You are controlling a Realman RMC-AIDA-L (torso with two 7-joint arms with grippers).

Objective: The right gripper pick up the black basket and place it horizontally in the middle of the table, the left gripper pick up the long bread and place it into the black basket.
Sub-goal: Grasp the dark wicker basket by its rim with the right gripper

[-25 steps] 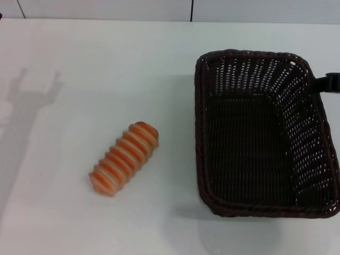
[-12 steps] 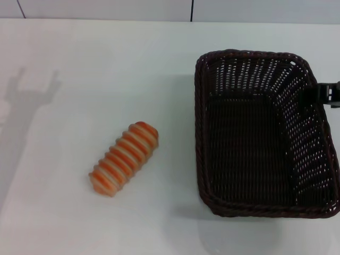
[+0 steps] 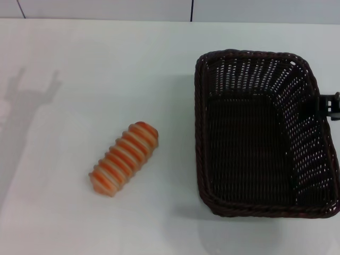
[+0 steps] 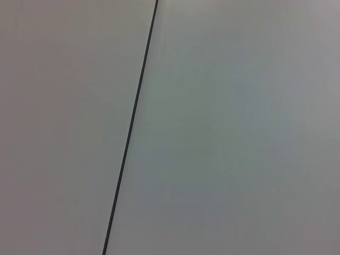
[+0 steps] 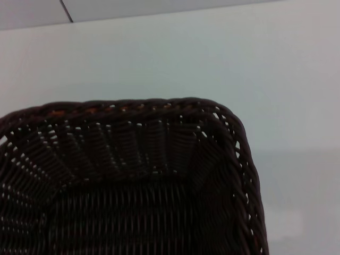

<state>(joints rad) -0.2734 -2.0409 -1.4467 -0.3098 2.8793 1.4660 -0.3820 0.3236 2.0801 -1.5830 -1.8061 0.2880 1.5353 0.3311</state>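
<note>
The right gripper [image 3: 330,104] is seen only as a small black tip at the right edge of the head view, reaching over the right wall of the black basket [image 3: 264,133], at about the height of the rim. Whether it touches the wicker, and whether its fingers are spread or closed, cannot be told. The left gripper is not shown in any view; the left wrist view is filled by a pale flat surface crossed by one thin dark line [image 4: 130,127].

The basket is placed on the right part of the table [image 3: 95,69], with its long sides running away from the robot. Its near right corner lies close to the picture's edge. Open white tabletop is left on the basket's left, far and near sides. In the right wrist view one rounded corner of the basket [image 5: 159,175] is shown from above, with bare table [image 5: 212,53] beyond it.

The basket is rectangular, dark brown-black, with a braided rim and open-weave sloping walls.

The long bread [image 3: 124,158] lies on the table left of the basket, well apart from it, set diagonally. It is an oblong ridged loaf banded in orange and cream, with clear surface all round.
</note>
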